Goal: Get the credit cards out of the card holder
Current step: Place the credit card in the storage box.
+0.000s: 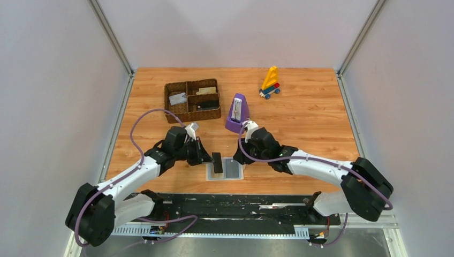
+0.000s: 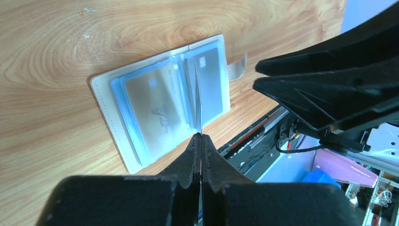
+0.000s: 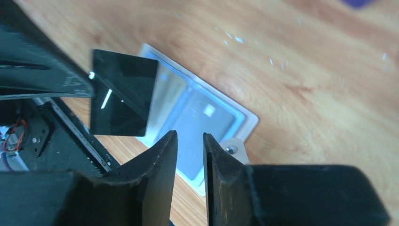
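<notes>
The light-blue card holder (image 1: 231,169) lies open on the table near the front edge. My left gripper (image 1: 207,157) is shut on a black credit card (image 1: 217,162) and holds it upright just above the holder's left half. In the left wrist view the gripper (image 2: 200,136) pinches the card edge-on (image 2: 199,101) over the holder (image 2: 106,89), which holds a silvery-tan card (image 2: 155,110) and a grey card (image 2: 210,84). My right gripper (image 3: 189,136) is open and empty, hovering over the holder's (image 3: 249,120) right side; the black card (image 3: 122,94) is to its left.
A brown woven tray (image 1: 170,110) at the back left holds several cards. A purple metronome (image 1: 236,114) stands just behind my right gripper (image 1: 241,151). A coloured toy (image 1: 270,83) sits at the back right. The black rail (image 1: 230,206) runs along the front edge.
</notes>
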Robot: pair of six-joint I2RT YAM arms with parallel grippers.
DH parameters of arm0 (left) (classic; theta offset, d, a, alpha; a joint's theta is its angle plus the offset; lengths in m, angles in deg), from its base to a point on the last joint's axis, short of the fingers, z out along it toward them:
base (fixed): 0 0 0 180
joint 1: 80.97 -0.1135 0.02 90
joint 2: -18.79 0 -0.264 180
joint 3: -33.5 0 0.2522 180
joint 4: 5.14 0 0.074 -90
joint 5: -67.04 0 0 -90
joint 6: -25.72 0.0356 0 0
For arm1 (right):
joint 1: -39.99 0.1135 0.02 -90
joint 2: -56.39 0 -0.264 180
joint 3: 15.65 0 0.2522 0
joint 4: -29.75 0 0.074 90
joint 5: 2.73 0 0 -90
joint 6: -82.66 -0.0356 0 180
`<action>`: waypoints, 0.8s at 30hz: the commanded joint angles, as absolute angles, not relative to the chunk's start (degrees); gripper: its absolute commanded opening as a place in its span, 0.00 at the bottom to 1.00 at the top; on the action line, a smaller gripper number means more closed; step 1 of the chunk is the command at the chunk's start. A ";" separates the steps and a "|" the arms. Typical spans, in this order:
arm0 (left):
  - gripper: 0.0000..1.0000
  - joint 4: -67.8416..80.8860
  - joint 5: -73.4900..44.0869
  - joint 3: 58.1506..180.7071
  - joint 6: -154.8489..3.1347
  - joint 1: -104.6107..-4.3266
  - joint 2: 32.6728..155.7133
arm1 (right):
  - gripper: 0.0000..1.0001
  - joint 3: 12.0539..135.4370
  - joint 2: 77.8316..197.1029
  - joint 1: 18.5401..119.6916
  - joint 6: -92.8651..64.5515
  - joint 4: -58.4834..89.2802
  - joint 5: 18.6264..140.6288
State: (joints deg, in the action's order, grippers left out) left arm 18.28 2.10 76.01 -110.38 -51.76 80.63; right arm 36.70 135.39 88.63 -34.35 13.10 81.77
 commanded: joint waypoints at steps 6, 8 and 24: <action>0.00 20.89 2.06 79.33 -115.37 -51.99 76.59 | 0.44 23.05 124.52 101.55 4.33 44.86 85.19; 0.00 20.74 2.50 79.71 -116.54 -52.01 76.37 | 0.48 21.46 124.86 103.33 9.31 48.51 86.08; 0.00 20.09 3.59 80.32 -122.83 -51.97 73.70 | 0.69 20.20 134.25 113.36 28.53 61.67 99.01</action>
